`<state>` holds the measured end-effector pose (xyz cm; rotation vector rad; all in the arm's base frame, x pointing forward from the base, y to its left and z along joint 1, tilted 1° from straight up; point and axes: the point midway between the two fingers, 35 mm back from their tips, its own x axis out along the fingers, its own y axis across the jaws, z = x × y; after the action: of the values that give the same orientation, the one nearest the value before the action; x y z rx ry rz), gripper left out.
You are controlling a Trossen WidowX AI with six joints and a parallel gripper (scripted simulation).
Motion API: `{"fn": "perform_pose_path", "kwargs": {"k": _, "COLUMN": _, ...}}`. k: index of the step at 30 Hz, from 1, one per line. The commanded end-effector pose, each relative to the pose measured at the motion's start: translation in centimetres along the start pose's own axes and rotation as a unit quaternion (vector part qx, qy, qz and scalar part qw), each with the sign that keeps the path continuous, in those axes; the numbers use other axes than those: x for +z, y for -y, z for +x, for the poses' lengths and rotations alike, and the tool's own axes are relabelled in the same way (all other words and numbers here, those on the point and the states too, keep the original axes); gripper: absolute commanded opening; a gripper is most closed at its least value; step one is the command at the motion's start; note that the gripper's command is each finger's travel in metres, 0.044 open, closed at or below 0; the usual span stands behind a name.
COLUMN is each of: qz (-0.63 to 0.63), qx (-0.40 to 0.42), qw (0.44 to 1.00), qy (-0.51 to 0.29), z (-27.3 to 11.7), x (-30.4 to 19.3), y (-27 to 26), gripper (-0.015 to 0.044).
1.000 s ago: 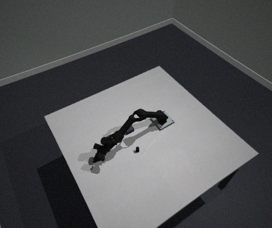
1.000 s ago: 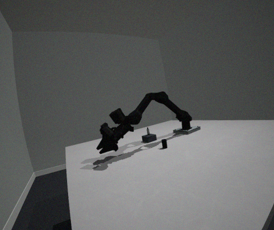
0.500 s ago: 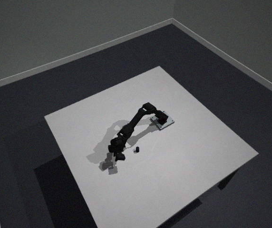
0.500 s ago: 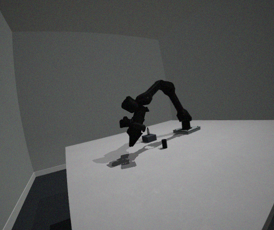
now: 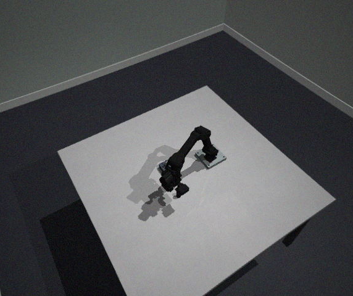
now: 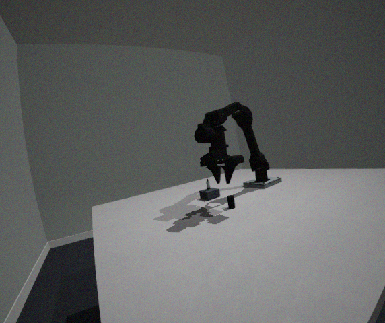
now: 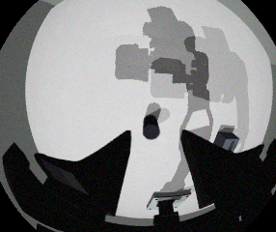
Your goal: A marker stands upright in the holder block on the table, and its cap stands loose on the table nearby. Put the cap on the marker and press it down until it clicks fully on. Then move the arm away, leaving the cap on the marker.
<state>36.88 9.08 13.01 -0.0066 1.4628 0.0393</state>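
Reaching for cap
gripper [image 6: 222, 181] half-open, empty, above cap [image 6: 231, 201]; next descend, grasp; marker [image 6: 206, 183] uncapped

My work surface is a white square table [image 5: 234, 206], matte and uniform. A grey mounting plate [image 6: 267, 182] with corner fasteners lies flat on it near the far side. Overlapping grey shadows [image 6: 192, 217] fall across the table top, some lighter and some darker, with blocky outlines. Beneath the table I see a dark floor [image 5: 266, 79], and the table casts a darker patch on it at the left. Pale baseboards [image 5: 106, 68] run where the floor meets the plain grey-green walls [image 6: 116, 121], and two walls join at a corner.
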Motion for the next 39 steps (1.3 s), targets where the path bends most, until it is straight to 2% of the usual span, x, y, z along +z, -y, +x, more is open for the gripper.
{"fn": "perform_pose_path", "kwargs": {"k": 1, "qz": -0.032, "qx": -0.008, "qw": 0.999, "qy": -0.033, "z": -0.9, "x": -2.3, "y": 0.0, "gripper": 0.0236}}
{"fn": "perform_pose_path", "kwargs": {"k": 7, "qz": -0.032, "qx": -0.008, "qw": 0.999, "qy": -0.033, "z": -0.8, "x": -2.3, "y": -0.1, "gripper": 0.0236}}
{"fn": "perform_pose_path", "kwargs": {"k": 11, "qz": -0.032, "qx": -0.007, "qw": 0.999, "qy": -0.033, "z": 2.4, "x": -2.6, "y": -0.2, "gripper": 0.0236}}
{"fn": "perform_pose_path", "kwargs": {"k": 39, "qz": -0.032, "qx": -0.007, "qw": 0.999, "qy": -0.033, "z": 6.5, "x": -2.8, "y": -0.1, "gripper": 0.0236}}
